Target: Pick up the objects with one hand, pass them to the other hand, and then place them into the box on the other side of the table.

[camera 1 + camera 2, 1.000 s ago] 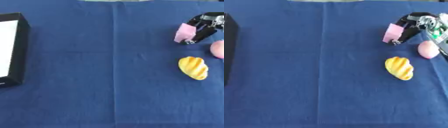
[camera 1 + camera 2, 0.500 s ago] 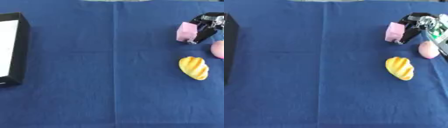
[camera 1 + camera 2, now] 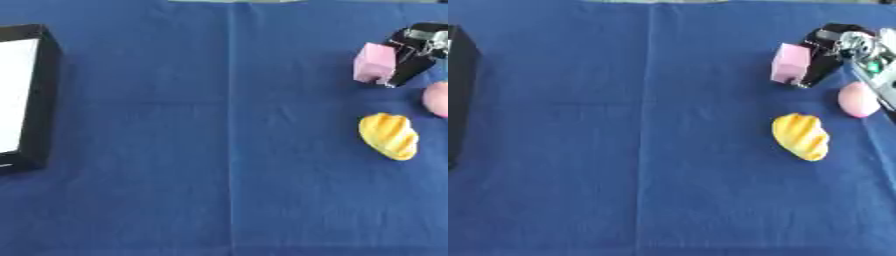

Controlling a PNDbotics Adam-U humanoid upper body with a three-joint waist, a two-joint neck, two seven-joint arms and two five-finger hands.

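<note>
Cloth of dark blue covers the bench. A yellow bread-shaped toy lies nearest, on the right. A pink round toy sits just behind it. Farther back, the right robot hand has its fingers curled on a pink block. The black box sits far off at the left edge.
</note>
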